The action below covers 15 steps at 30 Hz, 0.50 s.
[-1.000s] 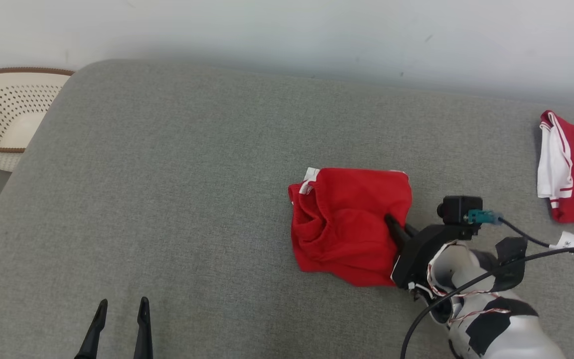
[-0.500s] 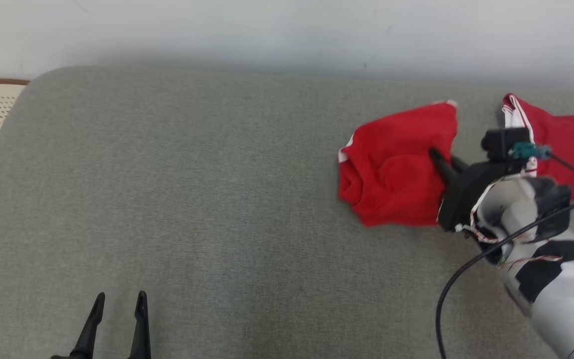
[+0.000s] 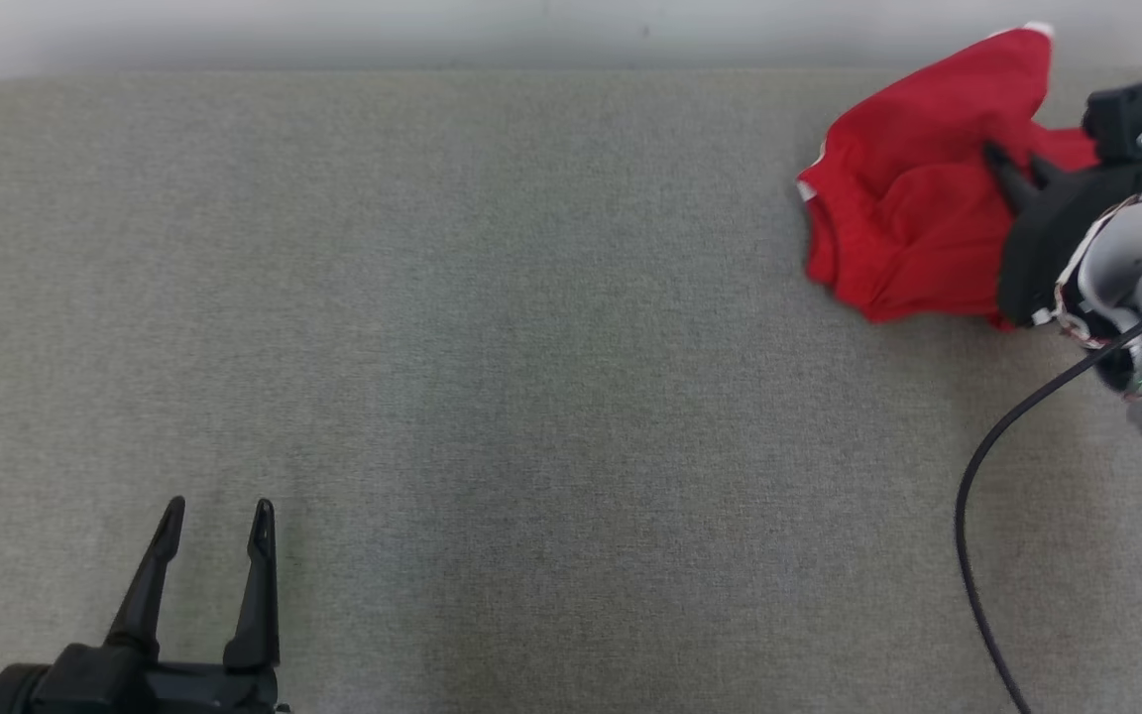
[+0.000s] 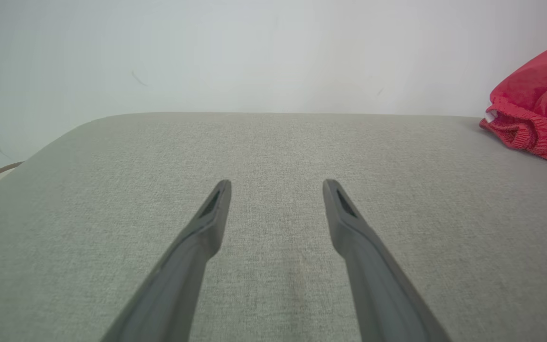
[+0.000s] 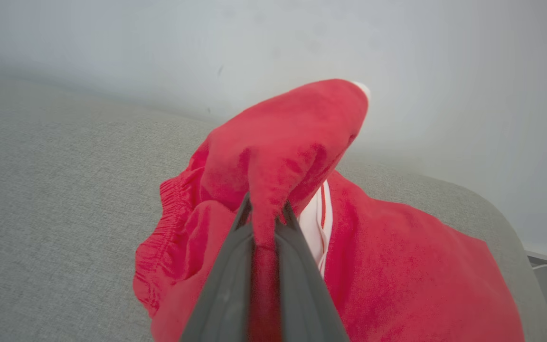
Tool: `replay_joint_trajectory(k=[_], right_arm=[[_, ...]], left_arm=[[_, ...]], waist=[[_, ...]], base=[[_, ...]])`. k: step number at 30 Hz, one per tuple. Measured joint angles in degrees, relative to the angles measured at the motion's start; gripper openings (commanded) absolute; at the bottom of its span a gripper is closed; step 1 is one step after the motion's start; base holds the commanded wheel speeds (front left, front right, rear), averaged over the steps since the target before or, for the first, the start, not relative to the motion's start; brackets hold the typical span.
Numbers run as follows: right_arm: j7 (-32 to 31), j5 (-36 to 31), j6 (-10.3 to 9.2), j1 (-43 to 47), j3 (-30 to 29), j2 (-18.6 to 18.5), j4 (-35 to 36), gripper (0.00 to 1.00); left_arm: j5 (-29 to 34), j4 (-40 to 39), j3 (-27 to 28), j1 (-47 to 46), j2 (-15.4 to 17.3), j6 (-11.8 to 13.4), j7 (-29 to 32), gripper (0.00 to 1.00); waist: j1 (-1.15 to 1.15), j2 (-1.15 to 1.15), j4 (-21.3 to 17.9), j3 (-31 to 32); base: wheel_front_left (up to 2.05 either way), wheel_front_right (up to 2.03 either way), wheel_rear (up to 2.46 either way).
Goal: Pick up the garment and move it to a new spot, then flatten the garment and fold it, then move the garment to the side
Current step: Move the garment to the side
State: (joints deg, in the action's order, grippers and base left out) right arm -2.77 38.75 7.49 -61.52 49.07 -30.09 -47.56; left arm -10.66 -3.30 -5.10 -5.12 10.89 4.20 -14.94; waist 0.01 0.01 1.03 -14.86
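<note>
The garment [image 3: 903, 208] is a bunched red piece of clothing with an elastic waistband, at the far right of the grey padded surface [image 3: 492, 347]. My right gripper [image 3: 1012, 164] is shut on a fold of its right side. In the right wrist view a pinched ridge of the garment [image 5: 283, 137] rises above the closed right gripper [image 5: 264, 211]. My left gripper [image 3: 217, 516] stands open over bare padding at the lower left, far from the cloth. The left wrist view shows the left gripper [image 4: 277, 187] with nothing in it and the garment [image 4: 537, 114] at the right edge.
A second red garment with white striped trim [image 5: 397, 266] lies just behind and partly under the held one, near the surface's right end. A black cable [image 3: 977, 496] hangs from my right arm. A pale wall [image 3: 432, 30] runs along the far edge.
The head camera has turned and tilted. My right gripper has carried the garment right, from well clear of the second red garment to right against it. The left gripper has stayed open.
</note>
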Motion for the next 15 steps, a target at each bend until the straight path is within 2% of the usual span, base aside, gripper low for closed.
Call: replay_joint_trajectory(k=[15], right_arm=[[-2.88, 2.18, 0.03, -9.37, 5.95, -8.6, -1.76, 0.0]], left_arm=[[0.63, -6.14, 0.86, -2.09, 3.24, -0.07, 1.04, 1.0]], waist=[[0.0, 0.0, -2.07, -6.32]], base=[[0.0, 0.0, 0.0]])
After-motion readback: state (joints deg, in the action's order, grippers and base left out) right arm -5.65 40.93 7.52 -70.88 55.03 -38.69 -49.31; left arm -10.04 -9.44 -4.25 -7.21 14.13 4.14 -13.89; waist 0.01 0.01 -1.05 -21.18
